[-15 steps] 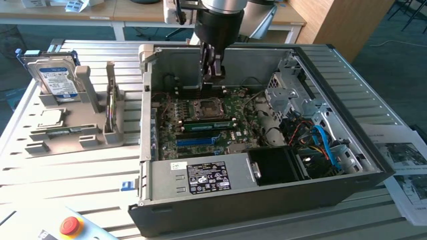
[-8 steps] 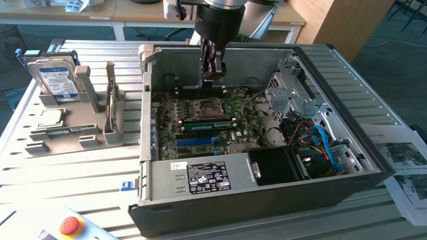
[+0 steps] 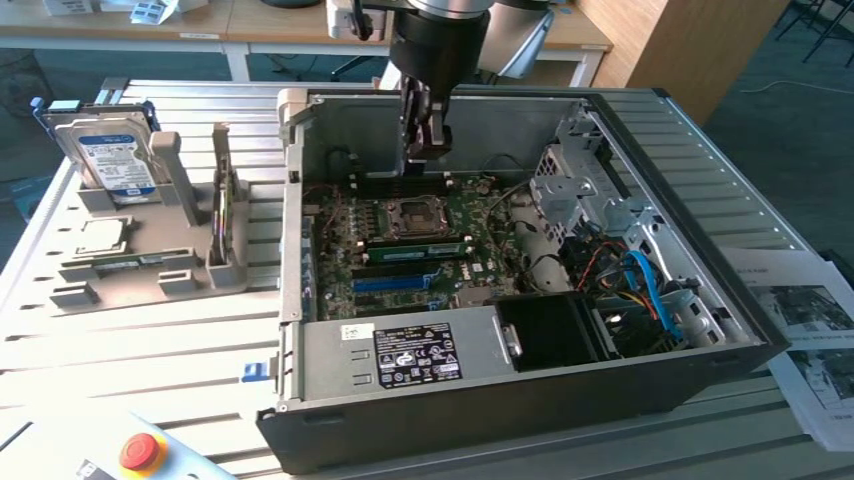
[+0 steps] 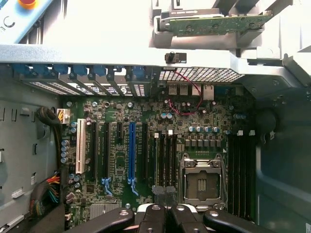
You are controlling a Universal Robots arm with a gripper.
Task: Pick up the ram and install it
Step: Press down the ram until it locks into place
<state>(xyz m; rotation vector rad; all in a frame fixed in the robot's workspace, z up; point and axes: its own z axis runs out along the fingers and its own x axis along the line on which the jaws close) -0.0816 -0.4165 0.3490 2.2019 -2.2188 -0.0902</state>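
The ram point(image 3: 220, 200) stands in its holder on the exterior view's left, outside the computer case point(image 3: 747, 345). Your gripper point(image 3: 427, 140) hangs closed and empty over the motherboard point(image 4: 146, 145), so picking up hasn't begun; you'd need open jaws beside that stick.

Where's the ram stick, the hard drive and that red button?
ram point(image 4: 218, 24), exterior view, middle of its green board.
hard drive point(image 3: 114, 160), exterior view, on its blue-white label.
red button point(image 3: 142, 452), exterior view, on its top.
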